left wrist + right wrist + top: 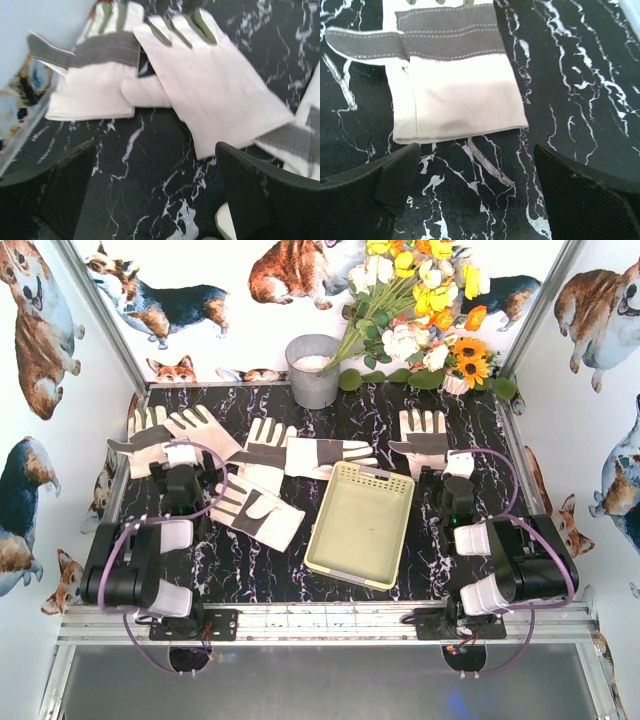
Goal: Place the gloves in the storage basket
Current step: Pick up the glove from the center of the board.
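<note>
Several cream-white gloves with grey patches lie on the black marbled table. Two overlap at the far left, two lie in the middle, one sits nearer the front, and one lies at the right. The pale yellow-green storage basket stands empty between the arms. My left gripper is open just short of the two left gloves. My right gripper is open just short of the right glove's cuff. Neither holds anything.
A round grey metal bucket stands at the back centre, with a bunch of flowers to its right. Walls printed with corgis close in the table on three sides. A metal rail runs along the near edge.
</note>
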`<state>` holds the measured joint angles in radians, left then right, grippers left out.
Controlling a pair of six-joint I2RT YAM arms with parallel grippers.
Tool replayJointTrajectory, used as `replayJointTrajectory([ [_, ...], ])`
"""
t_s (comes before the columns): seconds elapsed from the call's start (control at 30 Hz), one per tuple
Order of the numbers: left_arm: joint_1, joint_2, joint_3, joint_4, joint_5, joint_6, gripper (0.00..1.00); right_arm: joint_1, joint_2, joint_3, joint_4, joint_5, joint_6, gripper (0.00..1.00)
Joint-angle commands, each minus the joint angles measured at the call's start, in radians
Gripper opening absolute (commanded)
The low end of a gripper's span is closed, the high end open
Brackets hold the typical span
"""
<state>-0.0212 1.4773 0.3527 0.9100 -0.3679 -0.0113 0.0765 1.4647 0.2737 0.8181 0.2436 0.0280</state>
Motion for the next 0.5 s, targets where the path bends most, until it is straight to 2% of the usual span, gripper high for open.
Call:
replayJointTrajectory([
  [0.0,-0.008,-0.130,0.091,-0.220,-0.131,-0.069,1.00,-0.001,-0.091,0.006,0.047,0.052,0.009,1.00],
  [0.07,-0.008,-0.177,0.167,-0.399,-0.173,-0.127,1.00,0.002,-0.138,-0.008,0.048,0.050,-0.012,1.00],
  [0.13,-0.008,-0.204,0.258,-0.578,-0.170,-0.166,1.00,0.002,-0.228,0.026,-0.084,0.082,0.001,1.00],
  [0.27,-0.006,-0.179,0.506,-0.961,-0.144,-0.295,1.00,0.001,-0.386,0.174,-0.453,0.191,0.049,1.00],
  [0.37,-0.008,-0.110,0.680,-1.236,-0.087,-0.403,1.00,0.000,-0.433,0.326,-0.743,0.229,0.069,1.00],
  [0.47,-0.018,-0.100,0.720,-1.360,-0.001,-0.525,1.00,-0.001,-0.469,0.467,-0.992,0.243,0.153,1.00],
])
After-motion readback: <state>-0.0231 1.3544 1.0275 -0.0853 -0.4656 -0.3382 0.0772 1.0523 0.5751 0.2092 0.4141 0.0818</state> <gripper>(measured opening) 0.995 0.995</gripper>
